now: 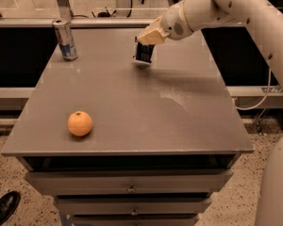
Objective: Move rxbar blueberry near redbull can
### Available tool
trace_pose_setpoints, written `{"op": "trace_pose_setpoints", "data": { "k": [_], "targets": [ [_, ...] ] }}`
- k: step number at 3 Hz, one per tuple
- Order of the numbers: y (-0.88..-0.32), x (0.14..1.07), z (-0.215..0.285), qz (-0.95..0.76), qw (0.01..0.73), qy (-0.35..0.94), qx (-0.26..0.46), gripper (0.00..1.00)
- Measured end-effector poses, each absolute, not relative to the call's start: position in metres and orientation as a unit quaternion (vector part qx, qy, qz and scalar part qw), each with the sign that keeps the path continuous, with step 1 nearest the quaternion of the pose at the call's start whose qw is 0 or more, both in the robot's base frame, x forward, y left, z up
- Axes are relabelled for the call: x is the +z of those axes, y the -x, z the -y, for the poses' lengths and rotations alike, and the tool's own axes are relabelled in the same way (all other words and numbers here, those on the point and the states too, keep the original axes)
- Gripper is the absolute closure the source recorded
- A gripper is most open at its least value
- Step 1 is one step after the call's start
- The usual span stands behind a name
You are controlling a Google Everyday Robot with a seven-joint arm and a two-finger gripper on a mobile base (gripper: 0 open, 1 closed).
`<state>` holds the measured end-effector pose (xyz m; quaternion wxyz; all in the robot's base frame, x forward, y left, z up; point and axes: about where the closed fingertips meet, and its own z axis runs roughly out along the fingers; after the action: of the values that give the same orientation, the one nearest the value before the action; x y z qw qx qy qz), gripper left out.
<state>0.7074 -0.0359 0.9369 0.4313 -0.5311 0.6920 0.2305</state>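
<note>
Gripper fingers clamp rxbar blueberry (print unreadable) above table — far from redbull can.

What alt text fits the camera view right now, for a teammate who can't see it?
The gripper holds the rxbar blueberry on end over the far part of the grey table. The redbull can stands at the far left corner, well apart from the bar; an orange sits near the front left.

Top of rxbar blueberry inside tool
</note>
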Motion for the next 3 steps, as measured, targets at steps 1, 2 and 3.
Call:
{"op": "trace_pose_setpoints", "data": {
  "k": [1, 2, 3],
  "targets": [
    [-0.707, 0.937, 0.036, -0.692, 0.431, 0.531, 0.231, 1.00],
    [-0.727, 0.950, 0.018, -0.665, 0.462, 0.549, 0.206, 1.00],
    [-0.760, 0.967, -0.009, -0.626, 0.502, 0.573, 0.170, 1.00]
  ]
}}
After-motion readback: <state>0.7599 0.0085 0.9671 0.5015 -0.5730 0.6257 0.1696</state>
